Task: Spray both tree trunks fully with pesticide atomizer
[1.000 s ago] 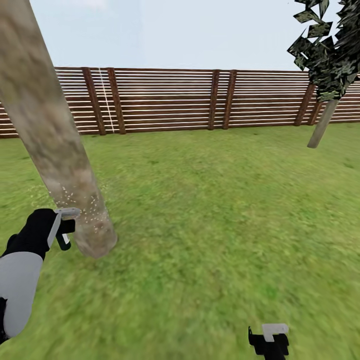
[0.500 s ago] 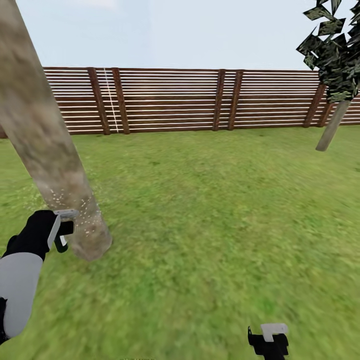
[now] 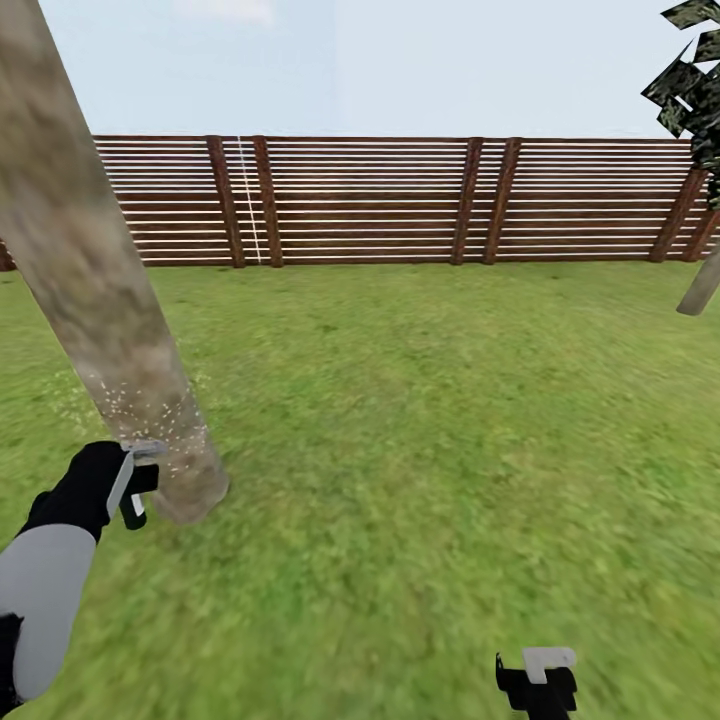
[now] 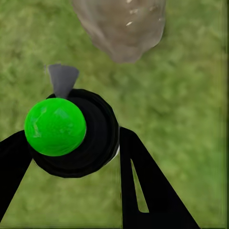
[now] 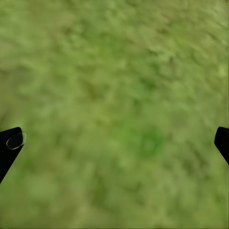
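Left fingers [image 4: 143, 191] clamp the pesticide atomizer [image 4: 71, 133], its top showing green; tree trunk [image 4: 121, 26] just ahead, crown cut off. Right gripper [image 5: 114, 143]: we see fingertips spread wide, holding nothing, over blurred grass [image 5: 119, 95].

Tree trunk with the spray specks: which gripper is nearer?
Left. The left gripper, shut on the atomizer, sits beside the tree trunk base. The right gripper hangs open over grass, far off.
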### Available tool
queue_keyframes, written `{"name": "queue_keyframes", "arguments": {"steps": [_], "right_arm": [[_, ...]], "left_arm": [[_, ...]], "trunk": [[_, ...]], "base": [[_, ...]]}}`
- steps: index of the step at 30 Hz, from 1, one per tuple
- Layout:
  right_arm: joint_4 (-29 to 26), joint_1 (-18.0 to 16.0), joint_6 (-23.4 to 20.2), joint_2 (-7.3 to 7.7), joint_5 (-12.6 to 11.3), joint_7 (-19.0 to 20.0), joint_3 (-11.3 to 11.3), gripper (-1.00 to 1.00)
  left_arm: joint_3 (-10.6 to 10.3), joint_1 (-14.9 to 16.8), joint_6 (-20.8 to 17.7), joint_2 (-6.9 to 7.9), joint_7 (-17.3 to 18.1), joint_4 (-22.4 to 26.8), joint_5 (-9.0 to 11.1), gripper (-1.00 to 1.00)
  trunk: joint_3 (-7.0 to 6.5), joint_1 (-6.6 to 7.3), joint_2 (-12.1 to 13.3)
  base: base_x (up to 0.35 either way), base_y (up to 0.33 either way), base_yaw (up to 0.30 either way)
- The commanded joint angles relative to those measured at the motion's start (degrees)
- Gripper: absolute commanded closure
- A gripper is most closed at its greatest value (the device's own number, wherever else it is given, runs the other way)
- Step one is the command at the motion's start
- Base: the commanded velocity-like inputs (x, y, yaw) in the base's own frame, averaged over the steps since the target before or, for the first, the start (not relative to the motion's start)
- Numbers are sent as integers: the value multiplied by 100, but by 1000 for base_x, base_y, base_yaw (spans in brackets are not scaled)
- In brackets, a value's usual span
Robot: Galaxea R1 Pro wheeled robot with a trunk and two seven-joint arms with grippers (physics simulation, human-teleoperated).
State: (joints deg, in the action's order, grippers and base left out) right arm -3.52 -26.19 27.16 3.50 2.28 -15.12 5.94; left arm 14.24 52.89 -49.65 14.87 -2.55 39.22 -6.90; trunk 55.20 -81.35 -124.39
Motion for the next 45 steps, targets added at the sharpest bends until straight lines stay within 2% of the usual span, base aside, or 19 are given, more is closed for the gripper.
{"name": "queue_keyframes", "arguments": {"steps": [1,3,4,5,7,14,24,27,32,40,42,43,44,45], "right_arm": [[0,0,0,1,0,0,-2,-100],[0,0,0,1,0,0,-2,-100],[0,0,0,1,0,2,-1,-100],[-1,0,0,1,0,1,-2,-100],[0,0,0,0,0,5,-4,-100],[-1,0,0,1,0,9,-5,-100],[-7,0,0,3,-9,0,-5,-100],[-6,0,0,3,-9,0,-5,-100],[-1,0,0,4,-9,0,-5,-100],[-9,0,0,1,-9,2,-5,-100],[-9,0,-7,8,2,25,-1,-100],[-11,0,-11,6,9,39,29,-100],[-24,0,-14,3,60,102,170,-100],[-65,0,-16,-4,354,440,725,-100]], "left_arm": [[0,-9,6,1,4,-60,-20,100],[8,-70,26,21,7,-283,-37,100],[17,-164,168,36,8,-379,-47,100],[24,-292,471,54,8,-448,-53,100],[39,-443,713,76,13,-487,-56,100],[60,-766,858,101,1,-501,-49,100],[70,-789,859,92,-9,-528,-29,100],[70,-789,1235,87,-16,-741,-26,100],[70,-789,1322,88,-18,-762,-14,100],[32,-782,1365,30,31,-715,10,100],[26,-885,1635,49,75,-776,-2,100],[0,-1060,1894,50,108,-784,-14,100],[-55,-1248,2174,56,223,-788,-28,100],[-256,-1549,2637,91,695,-791,-64,100]], "trunk": [[0,0,0],[0,0,0],[0,0,0],[0,0,0],[0,0,0],[-16,0,0],[-18,0,0],[-18,0,0],[-18,0,0],[-23,0,0],[-24,0,0],[-24,0,0],[-24,0,0],[-24,0,0]], "base": [[31,-20,1],[13,-8,1],[5,-3,0],[2,-1,0],[1,0,0],[0,42,-192],[0,314,-16],[-186,304,0],[-161,305,0],[110,239,-81],[6,11,-22],[2,4,-7],[1,2,-4],[0,1,-1]]}}
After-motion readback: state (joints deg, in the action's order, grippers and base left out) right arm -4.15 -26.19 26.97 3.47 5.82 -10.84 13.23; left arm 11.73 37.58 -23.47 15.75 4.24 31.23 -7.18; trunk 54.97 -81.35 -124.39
